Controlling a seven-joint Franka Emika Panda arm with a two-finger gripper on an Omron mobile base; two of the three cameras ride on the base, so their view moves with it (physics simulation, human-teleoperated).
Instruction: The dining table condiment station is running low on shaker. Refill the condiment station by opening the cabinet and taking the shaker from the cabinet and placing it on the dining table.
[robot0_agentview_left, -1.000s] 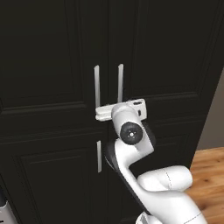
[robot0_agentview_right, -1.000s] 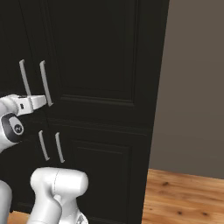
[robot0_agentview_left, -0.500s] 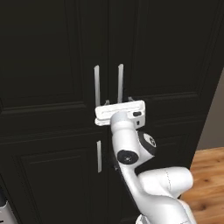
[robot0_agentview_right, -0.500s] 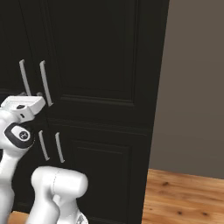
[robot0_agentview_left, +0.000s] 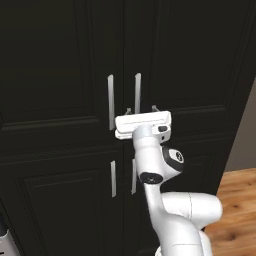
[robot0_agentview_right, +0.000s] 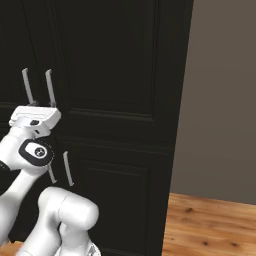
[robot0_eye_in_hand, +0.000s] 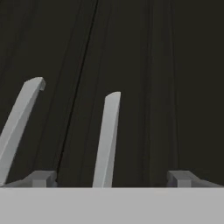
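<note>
Black cabinet (robot0_agentview_left: 60, 75) takes up nearly the whole left base frame, both double doors shut, centre seam running down the middle. Two slim silver bar handles sit side by side at frame centre: left door handle (robot0_agentview_left: 111, 102) and right door handle (robot0_agentview_left: 137, 98). Gripper (robot0_agentview_left: 140, 111) is just below centre, pressed up to the doors at the lower ends of those handles, fingers spread wide with the right door handle between them, not clamped on it. In the hand view the left door handle (robot0_eye_in_hand: 19, 120) leans at far left, the right door handle (robot0_eye_in_hand: 107, 138) rises at centre, fingertips (robot0_eye_in_hand: 41, 178) apart at the bottom. Lower handles (robot0_agentview_left: 114, 178) sit below. Wooden floor (robot0_agentview_left: 240, 200) at lower right.
</note>
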